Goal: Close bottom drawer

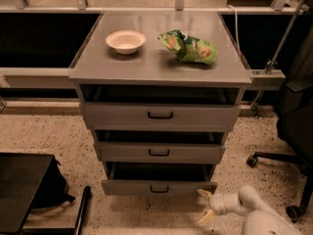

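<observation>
- At the foot of the grey metal three-drawer desk (88,67), the low, flat-fronted grey bottom drawer (127,186) stands pulled out a little, with a dark gap showing above its front.
- Its long axis runs left to right across the view. Its front faces the camera, with the small dark handle (159,189) at the centre.
- The middle drawer (122,152) and the taller top drawer (117,115) also stand out slightly, but the bottom drawer stands out further than the middle one.
- The white two-finger gripper (204,207) sits low on the right, just beside the bottom drawer's right front corner. Its jaws are spread wide and hold nothing.
- Whether the upper fingertip (202,193) touches the corner, I cannot tell.
- The speckled stone floor (146,217) lies bare in front of the bottom drawer.
- That strip is bounded on the left by a flat black case (19,190) and on the right by the gripper.
- A black office chair (296,126) crowds the right edge.
- On the desk rest a shallow white bowl (125,41) and a crumpled green snack bag (190,48), well apart.
</observation>
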Robot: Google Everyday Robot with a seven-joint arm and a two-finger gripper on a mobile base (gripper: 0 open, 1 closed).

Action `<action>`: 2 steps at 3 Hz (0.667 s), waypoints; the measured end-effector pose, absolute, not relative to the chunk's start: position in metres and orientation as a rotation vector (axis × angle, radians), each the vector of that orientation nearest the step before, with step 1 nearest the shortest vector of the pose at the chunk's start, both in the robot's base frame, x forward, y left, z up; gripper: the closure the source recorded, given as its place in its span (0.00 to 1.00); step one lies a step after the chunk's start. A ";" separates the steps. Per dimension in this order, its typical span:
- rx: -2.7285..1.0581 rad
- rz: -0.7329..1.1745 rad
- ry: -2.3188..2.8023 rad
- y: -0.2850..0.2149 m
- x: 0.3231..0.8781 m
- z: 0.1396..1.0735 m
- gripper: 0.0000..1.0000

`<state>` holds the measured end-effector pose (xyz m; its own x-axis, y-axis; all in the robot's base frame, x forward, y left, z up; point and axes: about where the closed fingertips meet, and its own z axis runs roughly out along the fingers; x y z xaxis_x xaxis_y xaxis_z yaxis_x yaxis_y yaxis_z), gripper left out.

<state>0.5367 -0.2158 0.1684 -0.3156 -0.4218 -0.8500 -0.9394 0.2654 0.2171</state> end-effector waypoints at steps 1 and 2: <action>-1.218 0.979 1.883 -0.210 0.553 0.171 0.00; -1.202 0.976 1.890 -0.207 0.565 0.173 0.00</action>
<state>0.5646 -0.2069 0.1730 -0.3387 -0.4152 -0.8443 -0.9288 0.2907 0.2296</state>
